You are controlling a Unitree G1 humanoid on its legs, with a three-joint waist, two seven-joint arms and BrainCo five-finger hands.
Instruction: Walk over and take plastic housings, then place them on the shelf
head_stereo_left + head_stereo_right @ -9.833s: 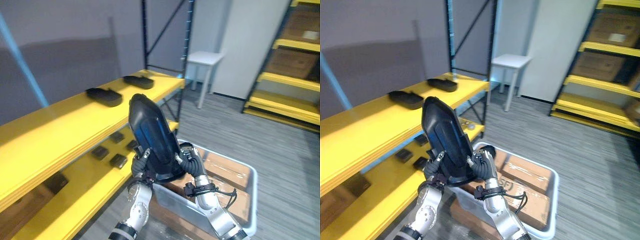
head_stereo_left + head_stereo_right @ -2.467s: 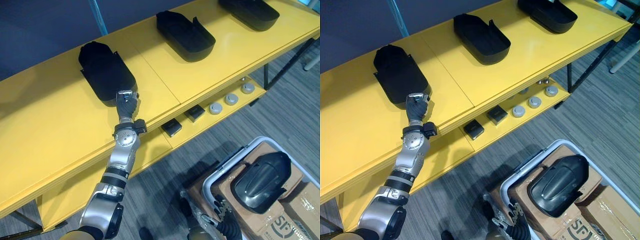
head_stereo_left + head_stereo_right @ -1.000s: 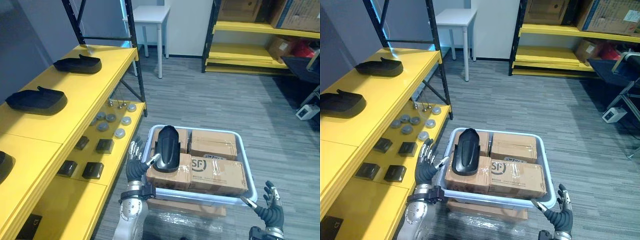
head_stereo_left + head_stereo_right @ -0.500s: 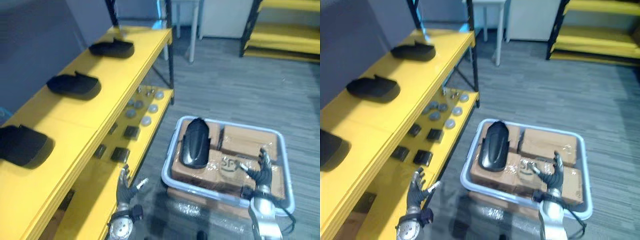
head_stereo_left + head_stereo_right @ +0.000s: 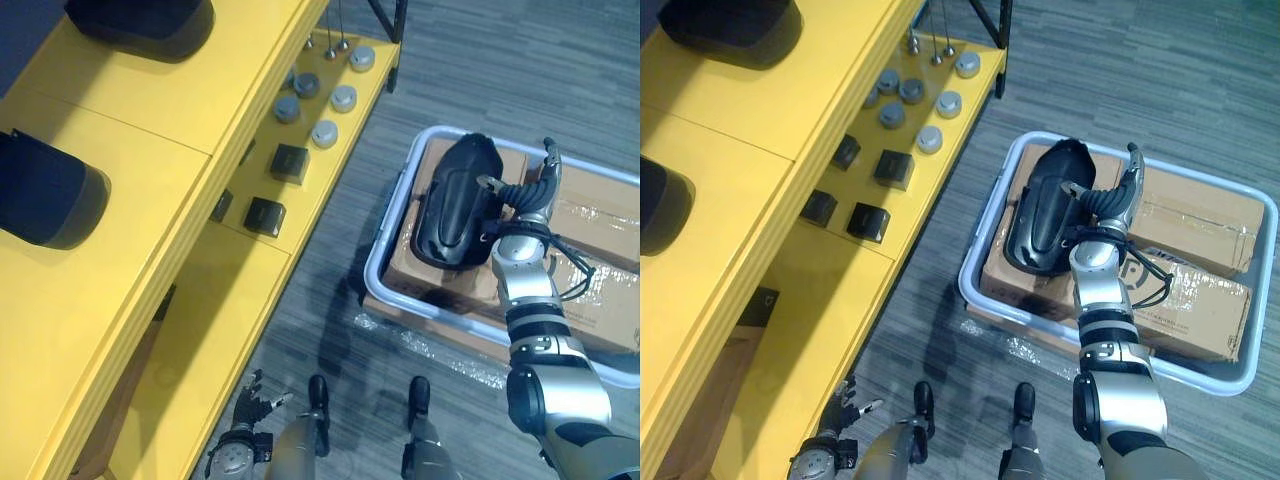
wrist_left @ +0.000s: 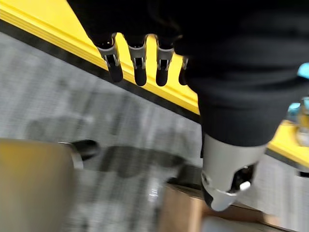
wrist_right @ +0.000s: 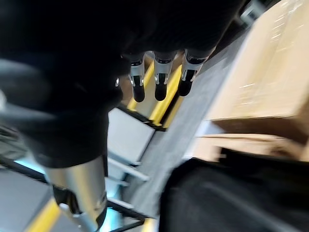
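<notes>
Where the yellow shelf (image 5: 150, 130) fills the upper left, its top board carries two shelved housings (image 5: 45, 190); grey bin (image 5: 968, 262), right of centre, holding cardboard boxes (image 5: 1200, 290); black plastic housing (image 5: 455, 205) lying on the boxes' left end; right robot hand (image 5: 518, 198) beside it, fingers straight and wide; left robot hand (image 5: 248, 405), bottom left, spread, empty.
</notes>
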